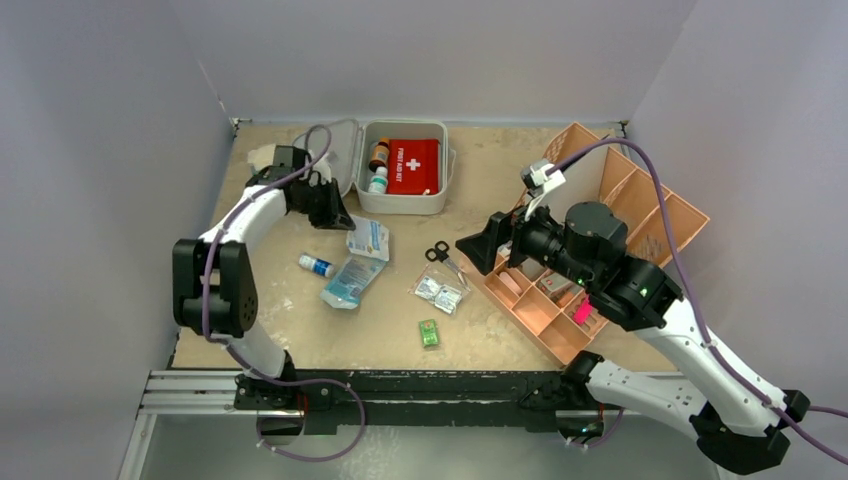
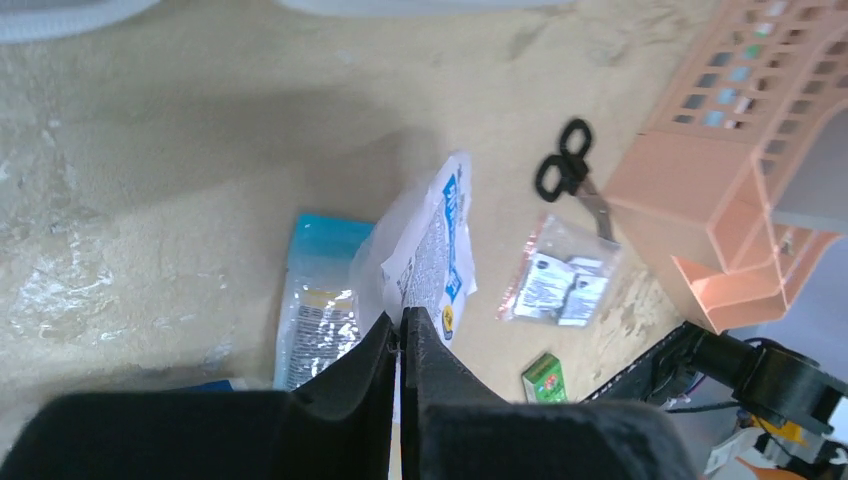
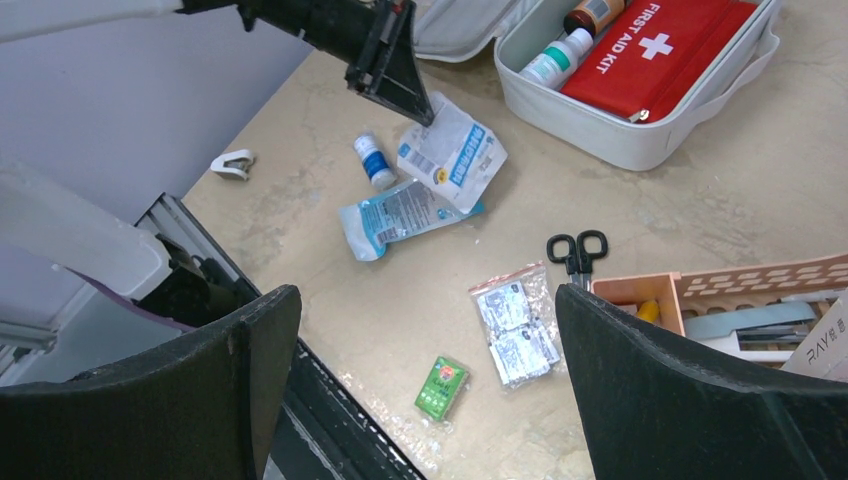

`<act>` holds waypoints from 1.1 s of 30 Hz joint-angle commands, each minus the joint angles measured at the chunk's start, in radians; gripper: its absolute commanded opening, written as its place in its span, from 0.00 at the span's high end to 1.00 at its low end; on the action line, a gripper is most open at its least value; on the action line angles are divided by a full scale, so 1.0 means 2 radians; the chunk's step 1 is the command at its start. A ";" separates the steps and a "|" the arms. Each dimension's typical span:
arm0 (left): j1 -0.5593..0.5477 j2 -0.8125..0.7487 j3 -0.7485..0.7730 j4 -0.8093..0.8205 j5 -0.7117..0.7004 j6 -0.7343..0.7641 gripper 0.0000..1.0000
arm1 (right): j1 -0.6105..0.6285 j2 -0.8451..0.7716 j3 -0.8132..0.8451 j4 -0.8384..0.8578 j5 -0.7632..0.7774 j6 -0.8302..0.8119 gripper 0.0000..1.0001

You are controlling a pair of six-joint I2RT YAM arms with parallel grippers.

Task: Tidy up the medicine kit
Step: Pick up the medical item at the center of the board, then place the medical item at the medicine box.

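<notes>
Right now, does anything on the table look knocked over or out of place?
Yes: a small blue-capped bottle lies on its side on the table, outside the open medicine kit. Beside it, the left gripper pinches a white packet by its edge, leaving it tilted over a second packet.

A red pouch (image 3: pixel 650 55) lying in the open medicine kit (image 3: pixel 610 135), at the upper right of the right wrist view, carries the white capitals "FIRST AID KIT" beside a white cross. The same words and cross show smaller in the top view. At the lower right edge of the right wrist view a pale box (image 3: pixel 830 345) bears grey letters beginning "RAY", with the rest cut off by the frame. The print on the white and blue packet (image 3: pixel 452 150), the bagged sachets (image 3: pixel 515 325) and the small green box (image 3: pixel 441 387) on the surface is too small or blurred to read.
</notes>
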 commanded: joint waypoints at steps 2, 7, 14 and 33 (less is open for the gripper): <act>0.003 -0.063 0.039 -0.013 0.051 0.039 1.00 | 0.001 0.012 0.008 0.025 -0.003 -0.005 0.03; 0.003 -0.085 0.073 -0.039 0.093 0.026 1.00 | 0.001 0.055 0.033 0.029 -0.019 -0.019 0.10; 0.003 -0.140 0.068 -0.026 0.106 -0.057 1.00 | 0.003 0.146 0.081 0.065 -0.042 -0.093 0.27; 0.008 -0.156 0.080 -0.021 0.161 -0.156 1.00 | 0.124 0.345 0.078 0.264 0.054 -0.574 0.30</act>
